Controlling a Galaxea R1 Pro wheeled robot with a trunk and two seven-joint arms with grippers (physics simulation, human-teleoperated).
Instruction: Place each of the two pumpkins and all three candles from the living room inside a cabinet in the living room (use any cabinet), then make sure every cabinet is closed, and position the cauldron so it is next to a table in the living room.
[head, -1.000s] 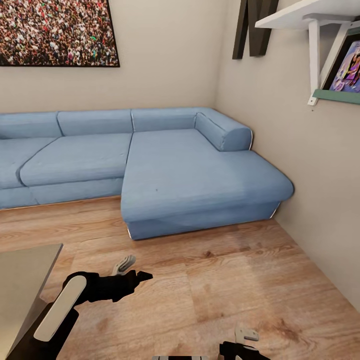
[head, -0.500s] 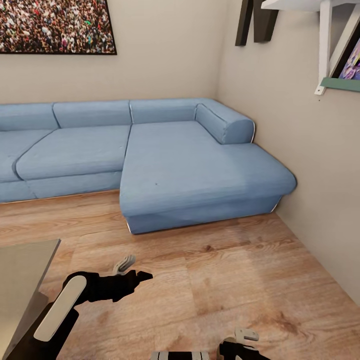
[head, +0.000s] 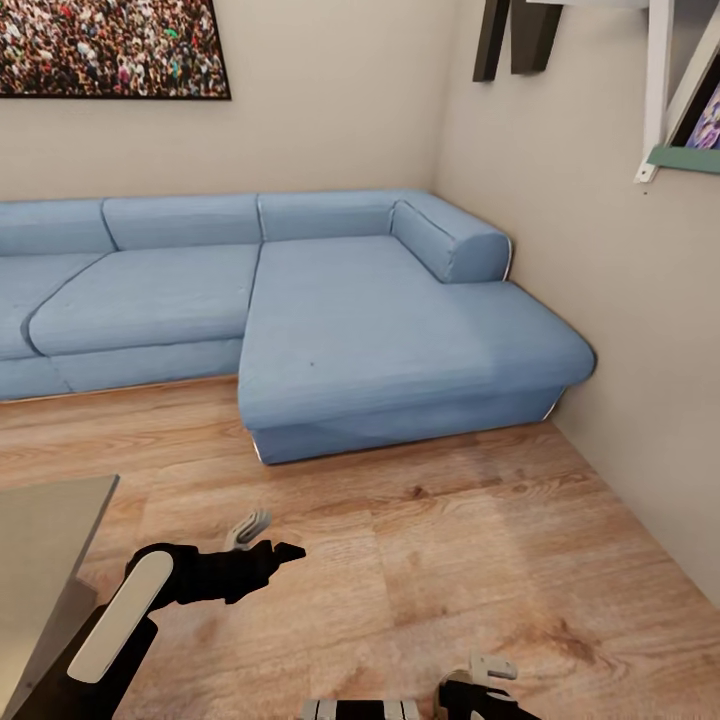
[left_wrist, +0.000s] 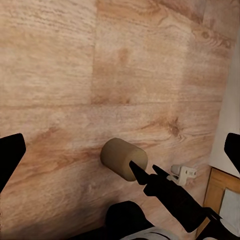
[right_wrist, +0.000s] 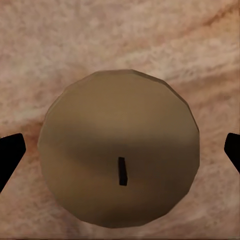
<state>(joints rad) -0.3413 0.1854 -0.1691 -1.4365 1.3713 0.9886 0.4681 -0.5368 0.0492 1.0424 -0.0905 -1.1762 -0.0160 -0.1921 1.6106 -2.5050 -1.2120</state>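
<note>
It was a home living room: a blue corner sofa (head: 300, 310) stood against beige walls, a framed crowd picture (head: 110, 48) hung above it, a wall shelf (head: 680, 90) held art, and wood flooring (head: 450, 540) ran underfoot.

Ahead of me a blue corner sofa (head: 300, 300) fills the angle of two plain beige walls (head: 330, 110). Warm wood-plank floor (head: 480, 560) runs beneath it. A framed crowd picture (head: 110, 48) hangs above the sofa, and on the side wall I see a white bracketed shelf (head: 665, 90).
</note>
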